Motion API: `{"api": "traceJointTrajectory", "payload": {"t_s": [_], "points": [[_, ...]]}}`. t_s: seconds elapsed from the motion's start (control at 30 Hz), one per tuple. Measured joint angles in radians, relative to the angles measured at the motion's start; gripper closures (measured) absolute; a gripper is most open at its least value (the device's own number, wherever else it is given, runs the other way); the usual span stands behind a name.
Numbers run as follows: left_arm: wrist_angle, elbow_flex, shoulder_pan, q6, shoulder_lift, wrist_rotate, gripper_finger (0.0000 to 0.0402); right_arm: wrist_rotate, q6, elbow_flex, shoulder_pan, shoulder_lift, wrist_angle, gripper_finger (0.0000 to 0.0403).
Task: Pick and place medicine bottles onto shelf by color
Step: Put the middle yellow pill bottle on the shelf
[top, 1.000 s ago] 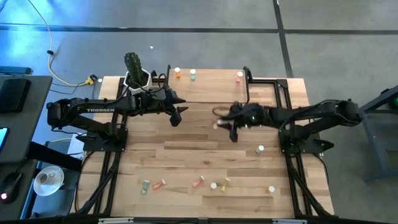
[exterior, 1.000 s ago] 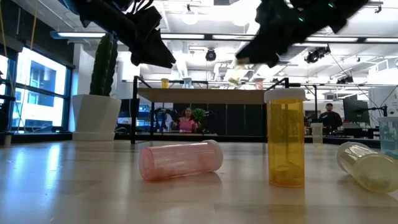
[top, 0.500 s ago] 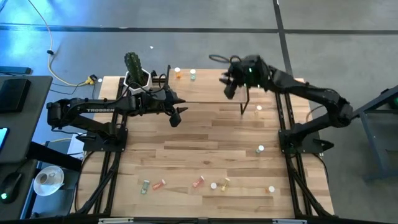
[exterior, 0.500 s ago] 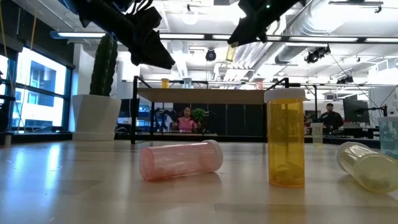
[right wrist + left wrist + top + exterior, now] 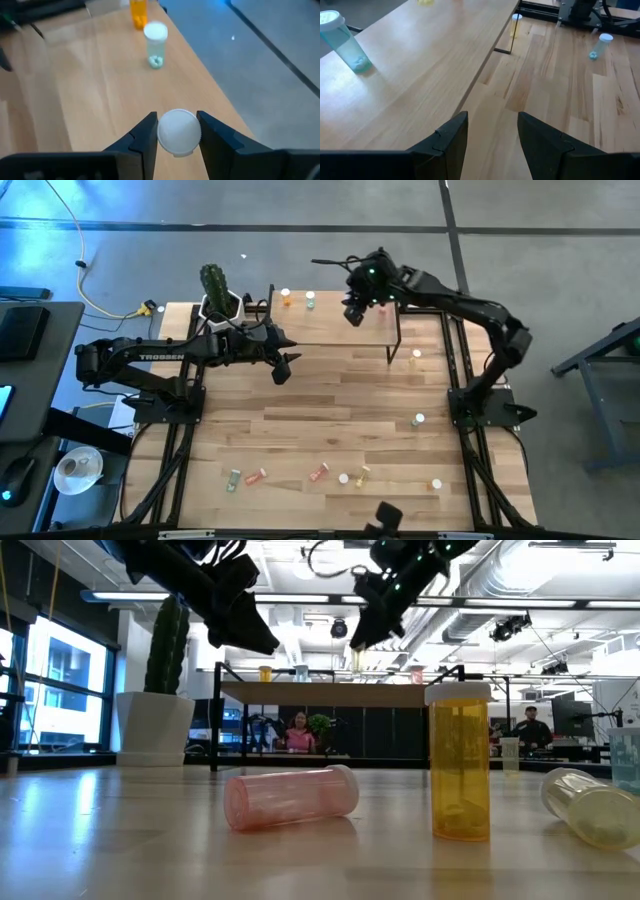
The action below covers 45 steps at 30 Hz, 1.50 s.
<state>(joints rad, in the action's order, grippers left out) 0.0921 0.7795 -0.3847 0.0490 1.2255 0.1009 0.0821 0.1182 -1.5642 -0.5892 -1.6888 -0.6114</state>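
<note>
Nearest the low camera, a pink bottle (image 5: pixel 291 797) lies on its side on the table (image 5: pixel 330 420), its long axis running across the view with the white cap toward the right; just right of it an amber-yellow bottle (image 5: pixel 459 762) stands upright, cap on top, a little heap of contents at its bottom; at the right edge a pale yellow-green bottle (image 5: pixel 590 805) lies tilted on its side, one end toward the camera.

From above, this front row of bottles is scattered along the near edge of the table, some lying, some upright showing only white caps; two more caps (image 5: pixel 418 420) stand farther back on the right side.

In the middle ground the left gripper (image 5: pixel 285 367) hovers over the table just in front of the shelf (image 5: pixel 335 330), its fingers (image 5: pixel 451 137) parted and nothing between them.

Farther off, the right gripper (image 5: pixel 176 134) hangs above the shelf top, its fingers clasping a bottle with a white cap (image 5: pixel 179 131); the bottle hangs upright, long axis vertical, cap toward the wrist camera, its body hidden beneath the cap.

At the far left of the shelf stand an orange bottle (image 5: pixel 138 13) and a pale green bottle (image 5: pixel 155 45), both upright, near each other; a cactus in a white pot (image 5: pixel 217 292) stands beyond the shelf's left end.
</note>
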Motion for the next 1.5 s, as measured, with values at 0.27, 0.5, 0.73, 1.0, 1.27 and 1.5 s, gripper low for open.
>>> {"api": "traceJointTrajectory", "payload": {"t_s": [0.27, 0.5, 0.73, 1.0, 1.27, 1.5], "points": [[0.001, 0.0, 0.0, 0.0, 0.0, 0.0, 0.024, -0.001, 0.022, -0.009, -0.016, -0.048, -0.006, 0.029], [0.001, 0.0, 0.0, 0.0, 0.0, 0.0, 0.024, 0.002, 0.019, -0.01, -0.048, -0.05, -0.004, 0.029], [0.001, 0.0, 0.0, 0.0, 0.0, 0.0, 0.024, 0.027, 0.014, -0.01, -0.051, -0.062, 0.02, 0.029], [0.013, 0.0, 0.0, 0.0, 0.0, -0.001, 0.024, 0.032, 0.014, -0.01, -0.051, -0.075, 0.024, 0.029], [0.018, 0.0, 0.0, 0.0, 0.0, -0.001, 0.024, 0.033, 0.013, -0.01, -0.051, -0.09, 0.013, 0.029], [0.02, 0.0, 0.0, 0.0, -0.001, -0.001, 0.024, 0.033, 0.013, -0.01, -0.052, -0.09, 0.008, 0.029]]}}
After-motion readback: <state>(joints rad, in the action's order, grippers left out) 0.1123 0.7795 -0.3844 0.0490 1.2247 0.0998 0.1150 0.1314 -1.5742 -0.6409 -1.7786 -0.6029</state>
